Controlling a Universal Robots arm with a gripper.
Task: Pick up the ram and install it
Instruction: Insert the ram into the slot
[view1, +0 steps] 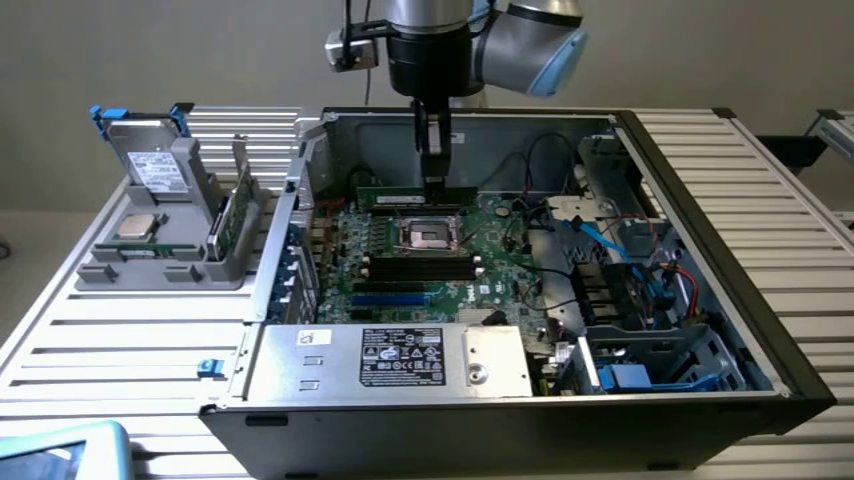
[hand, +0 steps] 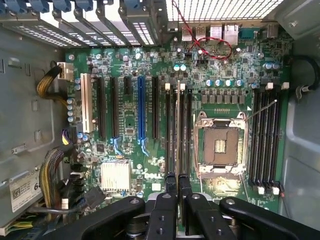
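We find the gripper (view1: 434, 182) lowered into the open computer case (view1: 694, 190), its fingers (hand: 171, 186) drawn narrow and closed on the top edge of the ram (view1: 400, 191). In the wrist view the gripper (hand: 178, 184) straddles the ram (hand: 179, 125), one finger on each face of the thin stick.

The ram hangs on edge in the air above the motherboard (view1: 501, 235). It is over the slots just beside the processor socket (view1: 430, 235), on the side nearer the exterior camera. The socket (hand: 220, 145) is open, its contact field bare. A bank of black slots (view1: 420, 268) lies along the socket's opposite side.

Toward the case's near edge, a metal box with a dark label (view1: 400, 355) covers that end of the motherboard. Blue and red cables (view1: 641, 270) run through the compartment at the exterior view's right.

The case rests on a slatted table (view1: 120, 330). Near the table's edge at the exterior view's left, well apart from the gripper, stands a grey holder (view1: 147, 272). It carries a boxy drive with blue tabs (view1: 154, 165), a square silver processor chip (view1: 138, 225) and a second green board (view1: 230, 220) set on edge.
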